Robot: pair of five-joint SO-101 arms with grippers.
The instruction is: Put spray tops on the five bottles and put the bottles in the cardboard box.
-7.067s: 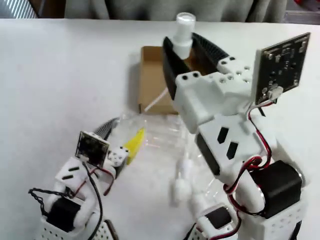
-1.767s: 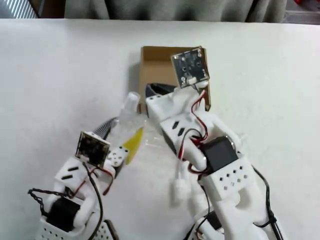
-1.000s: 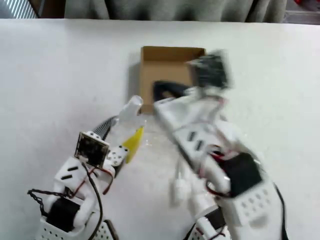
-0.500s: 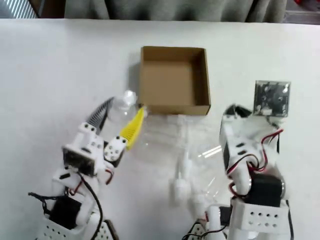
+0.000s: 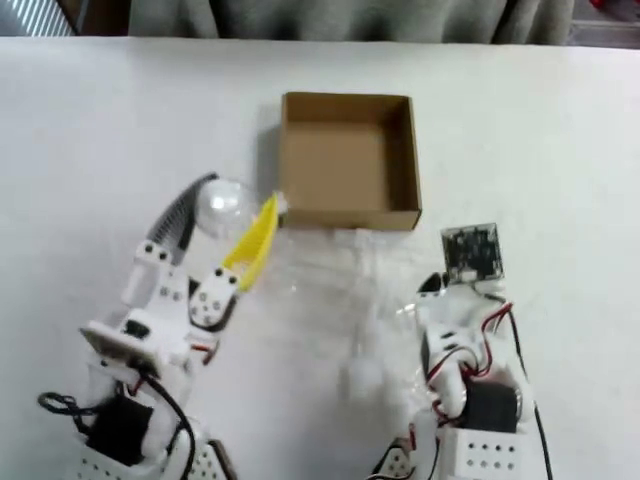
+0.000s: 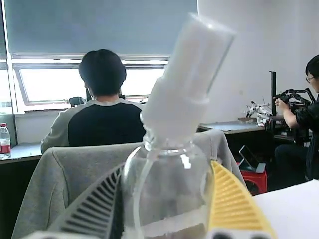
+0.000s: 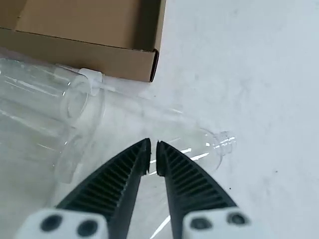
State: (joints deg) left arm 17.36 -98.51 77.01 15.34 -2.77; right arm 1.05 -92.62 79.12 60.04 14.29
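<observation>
My left gripper (image 5: pixel 238 192) is shut on a clear bottle (image 6: pixel 167 194) that carries a white spray top (image 6: pixel 187 84). It holds the bottle off the table, to the left of the cardboard box (image 5: pixel 347 160), between the black finger (image 6: pixel 94 204) and the yellow finger (image 6: pixel 232 199). The box is open and has nothing inside. My right gripper (image 7: pixel 153 148) is shut with nothing in it, low over a topless clear bottle (image 7: pixel 209 142) lying on its side. More clear bottles (image 7: pixel 50 99) lie beside the box wall (image 7: pixel 99 55). The right arm (image 5: pixel 465 350) is at the near right.
Clear bottles (image 5: pixel 340 270) lie on the white table (image 5: pixel 120 120) in front of the box, between the two arms. A loose white spray top (image 5: pixel 362 375) lies near the front edge. The table spreads open to the left, right and behind the box.
The right arm has drawn back from over the box to the near right, its gripper now shut and empty. The left arm has raised and tilted up the capped bottle.
</observation>
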